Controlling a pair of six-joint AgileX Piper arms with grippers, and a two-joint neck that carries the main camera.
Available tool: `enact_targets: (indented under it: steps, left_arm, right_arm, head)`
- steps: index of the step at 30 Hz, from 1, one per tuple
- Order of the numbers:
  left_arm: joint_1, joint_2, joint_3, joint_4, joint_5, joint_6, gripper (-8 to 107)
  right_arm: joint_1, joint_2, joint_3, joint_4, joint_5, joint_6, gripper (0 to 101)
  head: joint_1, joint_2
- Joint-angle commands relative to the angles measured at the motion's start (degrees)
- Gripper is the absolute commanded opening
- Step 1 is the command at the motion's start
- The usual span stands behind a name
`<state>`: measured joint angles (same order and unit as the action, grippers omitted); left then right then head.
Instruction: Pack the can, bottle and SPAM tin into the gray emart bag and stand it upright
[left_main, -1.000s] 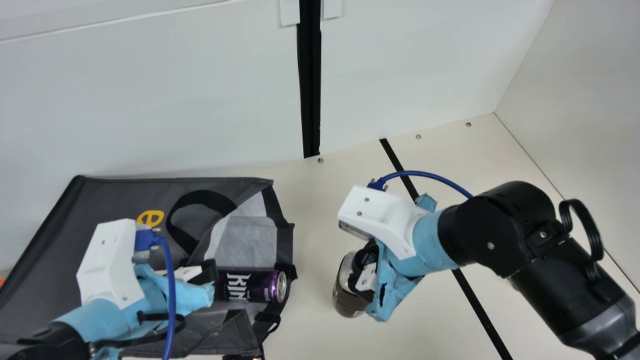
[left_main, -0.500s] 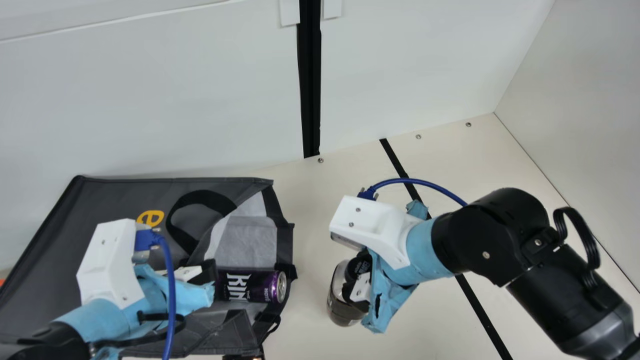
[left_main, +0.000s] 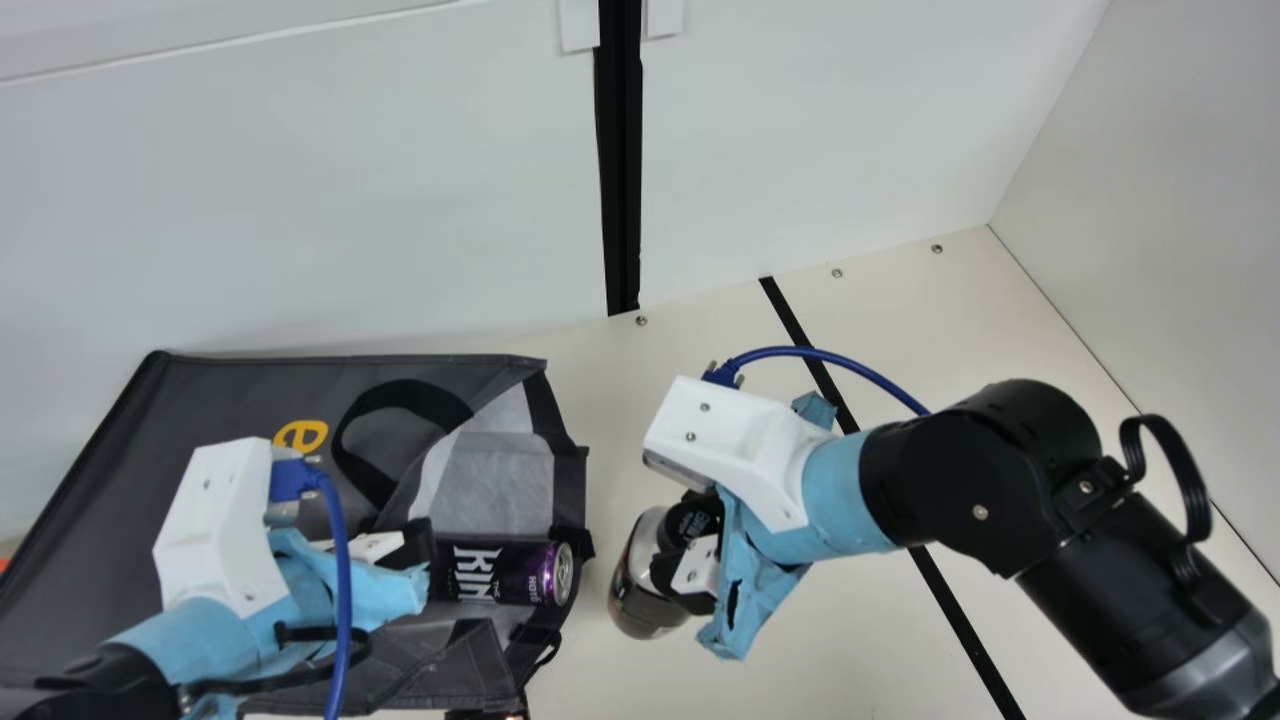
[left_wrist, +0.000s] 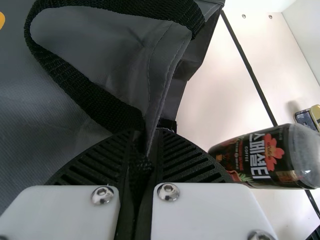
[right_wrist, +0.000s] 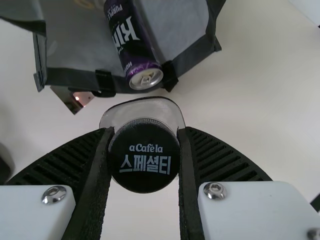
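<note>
The bottle (left_main: 632, 600) has neared the bag (left_main: 225, 390); your left fingers (left_wrist: 180, 155) clamp its edge, your right fingers (right_wrist: 97, 170) seemingly the bottle's neck, likely the best hold on slippery weight.

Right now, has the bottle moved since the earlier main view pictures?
Yes. In the main view, the bottle has shifted leftward, toward the gray bag, which has stayed put.

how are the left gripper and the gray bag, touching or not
Touching. The left wrist view shows the left gripper shut on the gray bag, with a fold of its cloth edge pinched between the two fingers.
</note>
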<state>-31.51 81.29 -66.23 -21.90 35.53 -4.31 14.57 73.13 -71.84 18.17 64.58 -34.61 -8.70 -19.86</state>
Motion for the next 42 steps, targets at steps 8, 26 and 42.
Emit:
enact_targets:
  steps: [8, 26, 42]
  left_arm:
    - [0.0, 0.0, 0.0, 0.0, 0.0, 0.0, -8]
    - [0.0, 0.0, 0.0, 0.0, 0.0, 0.0, -8]
    - [0.0, 0.0, 0.0, 0.0, 0.0, 0.0, -8]
  right_arm:
    - [0.8, 1.2, 2.0, 2.8, -6.9, 0.1, 0]
    - [4.0, 6.5, 1.6, 10.4, -18.8, -0.5, 0]
    - [7.3, 11.1, 1.4, 18.2, -28.1, -3.9, 0]
  head:
    - [-1.3, -0.1]
    - [-1.3, -0.1]
    - [-1.3, -0.1]
